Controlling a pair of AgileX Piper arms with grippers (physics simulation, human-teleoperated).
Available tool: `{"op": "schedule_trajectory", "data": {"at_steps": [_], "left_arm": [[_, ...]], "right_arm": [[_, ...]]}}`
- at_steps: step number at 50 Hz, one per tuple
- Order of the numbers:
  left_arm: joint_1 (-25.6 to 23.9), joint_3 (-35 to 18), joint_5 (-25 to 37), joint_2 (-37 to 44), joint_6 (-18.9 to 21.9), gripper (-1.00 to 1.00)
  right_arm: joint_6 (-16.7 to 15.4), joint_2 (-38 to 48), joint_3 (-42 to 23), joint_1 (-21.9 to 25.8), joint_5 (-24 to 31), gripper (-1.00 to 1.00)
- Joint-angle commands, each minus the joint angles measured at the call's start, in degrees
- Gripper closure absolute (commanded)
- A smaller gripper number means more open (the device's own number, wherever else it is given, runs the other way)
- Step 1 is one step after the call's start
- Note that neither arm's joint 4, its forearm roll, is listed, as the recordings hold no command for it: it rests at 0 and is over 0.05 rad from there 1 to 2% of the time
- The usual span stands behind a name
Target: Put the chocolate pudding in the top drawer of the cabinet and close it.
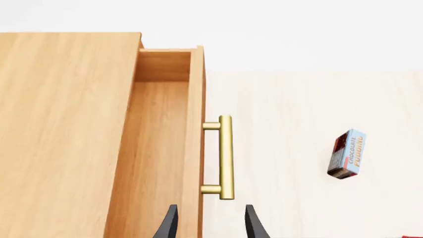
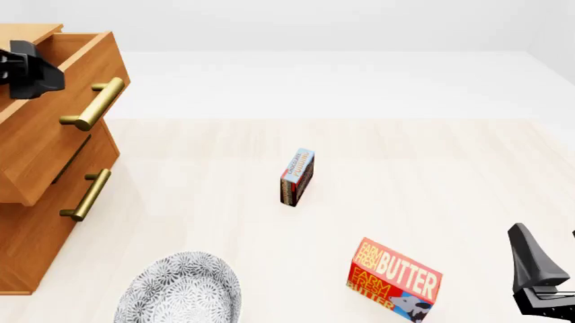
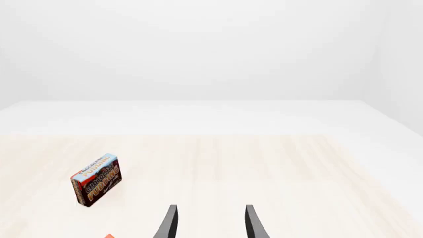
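Front view, tabletop (image 2: 431, 155): pale wood, carries everything listed.
Cabinet (image 2: 36, 222): at the left edge of the tabletop.
Top drawer (image 1: 158, 148): pulled out, interior bare; brass handle (image 1: 225, 156) facing the tabletop.
Plate (image 2: 180, 289): patterned grey, near edge, left of centre.
Butter box (image 2: 395, 277): near edge, right of centre.
Chocolate pudding (image 2: 297, 176): standing on edge mid-tabletop, well apart from the cabinet.
Left claw (image 1: 210, 223): fingers parted, empty, above the drawer front.
Right claw (image 3: 210, 223): fingers parted, empty, near right corner.

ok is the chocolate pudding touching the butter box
Apart. The front view shows bare table between the chocolate pudding, standing mid-table, and the butter box nearer the camera.
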Motion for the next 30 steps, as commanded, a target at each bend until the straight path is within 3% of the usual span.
{"op": "schedule_trajectory", "data": {"at_steps": [1,30], "left_arm": [[-0.50,1.75,-0.63,0.02,-0.59,-1.00],[0.30,4.44,-1.78,0.97,-1.09,-1.00]], "right_arm": [[-0.01,-0.01,0.00,0.01,0.01,-1.00],[0.00,0.00,0.00,0.00,0.00,-1.00]]}}
